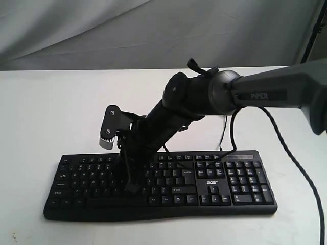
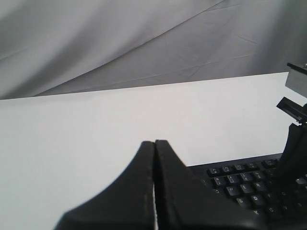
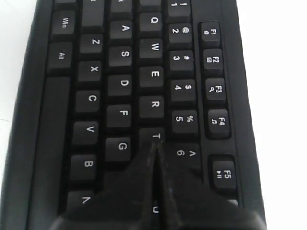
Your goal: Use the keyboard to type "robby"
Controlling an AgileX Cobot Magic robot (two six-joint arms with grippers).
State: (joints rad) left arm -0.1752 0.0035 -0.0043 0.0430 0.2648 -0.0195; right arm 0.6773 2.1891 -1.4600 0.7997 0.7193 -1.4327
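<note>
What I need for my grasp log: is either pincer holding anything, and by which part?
Nothing. The left pincer and the right pincer are both shut empty; the right one's tip is over the keyboard.

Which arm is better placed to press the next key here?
Right, most likely. The right gripper, shut, points down at the keyboard, tip by the T key, beside the R key. The left gripper, also shut, sits over the table, off the keyboard.
</note>
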